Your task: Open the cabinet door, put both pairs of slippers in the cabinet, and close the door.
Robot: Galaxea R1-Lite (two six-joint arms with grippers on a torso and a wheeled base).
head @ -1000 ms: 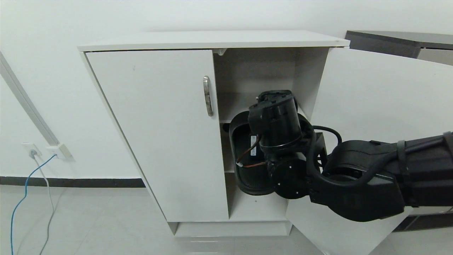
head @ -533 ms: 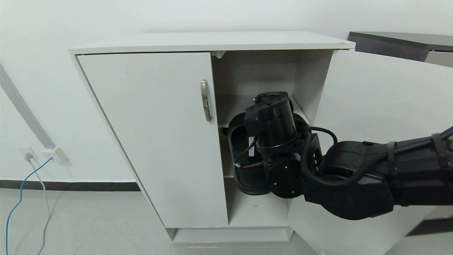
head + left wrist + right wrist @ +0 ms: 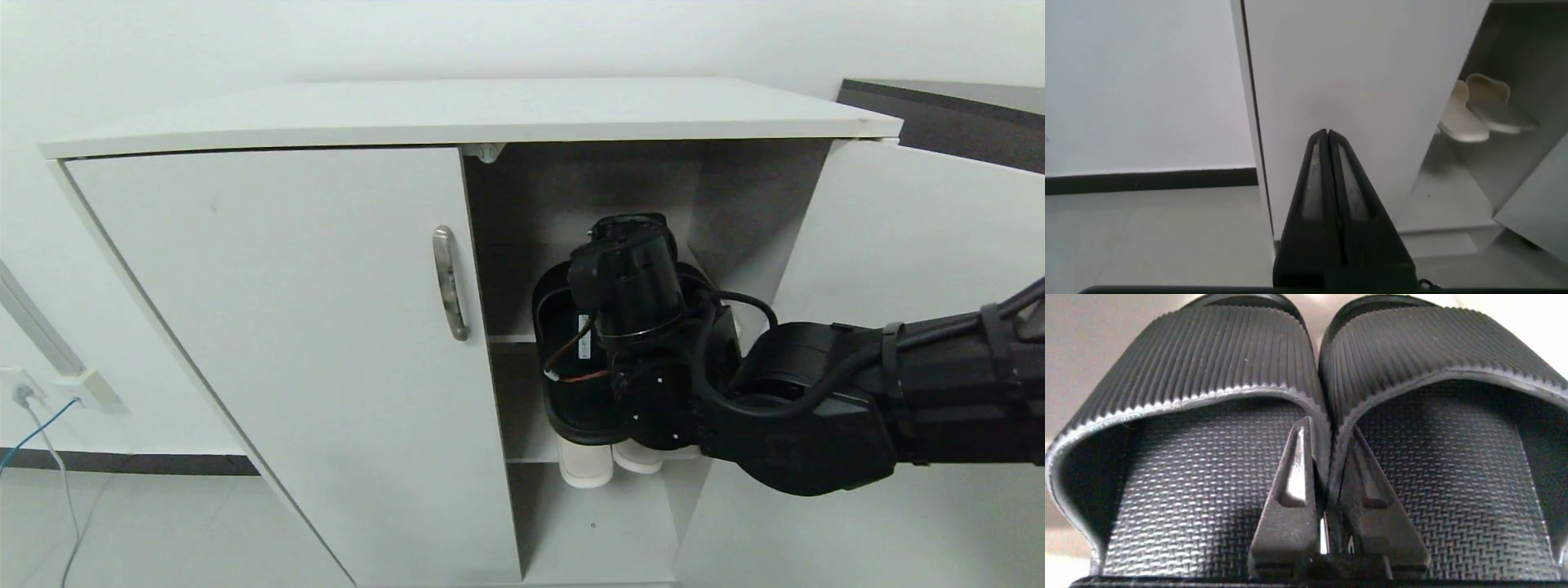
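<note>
The white cabinet (image 3: 457, 110) has its left door (image 3: 269, 343) closed and its right door (image 3: 914, 269) swung open. My right gripper (image 3: 1327, 449) is shut on the pair of black slippers (image 3: 1208, 416), clamping their two inner strap edges together. In the head view the black slippers (image 3: 567, 384) hang upright in the cabinet opening at middle height, partly hidden by my right wrist. A pair of white slippers (image 3: 586, 471) lies on the shelf just below them, with the white slippers (image 3: 1474, 110) also in the left wrist view. My left gripper (image 3: 1327, 137) is shut and empty, low in front of the closed door.
The closed door carries a metal handle (image 3: 449, 282). An upper shelf edge (image 3: 510, 338) runs behind the black slippers. The cabinet floor (image 3: 596, 531) lies bare below. A wall socket with cables (image 3: 24, 400) is at the far left, a dark desk (image 3: 963, 114) at the right.
The head view has moved closer to the cabinet. The white slippers have come into sight under the black pair. My right gripper keeps its hold on the black slippers in the opening.
</note>
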